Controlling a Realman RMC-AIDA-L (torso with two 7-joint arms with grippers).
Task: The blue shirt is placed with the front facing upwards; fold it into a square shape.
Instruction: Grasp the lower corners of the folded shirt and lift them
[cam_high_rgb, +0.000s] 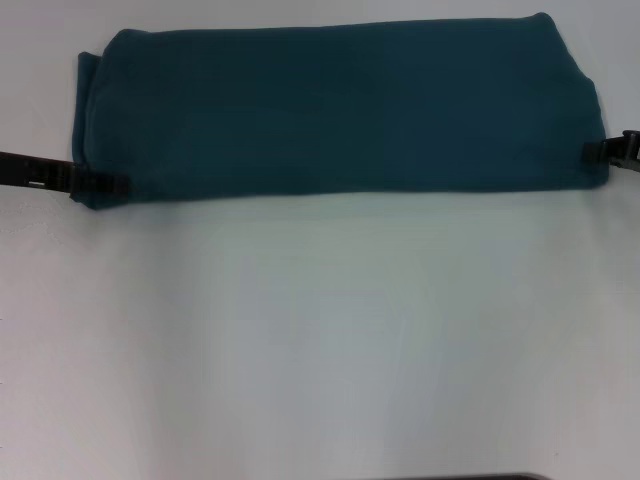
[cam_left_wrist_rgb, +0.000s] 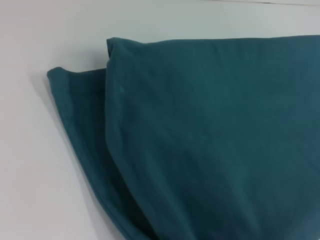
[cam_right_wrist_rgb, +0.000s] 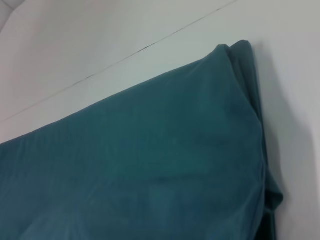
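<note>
Lying across the far part of the white desk (cam_high_rgb: 320, 340), the blue shirt (cam_high_rgb: 340, 110) is already folded into a long band that runs from the left side to the right side, plain fabric up and no lettering showing. The left end effector (cam_high_rgb: 100, 184) sits at the band's near-left corner and appears clamped on the cloth there. The right end effector (cam_high_rgb: 605, 150) sits at the near-right corner, touching the edge; it is shut and appears clamped on the cloth. Both wrist views show only layered teal fabric with stacked edges at each end, and no fingers.

Judging by the shape, the lengthwise folds look done, and the step in hand is taking hold of the band's ends for a crosswise fold. The next move probably calls for lifting one end and carrying it over toward the other, keeping the layers together so the edges land aligned and the result comes out close to square.
</note>
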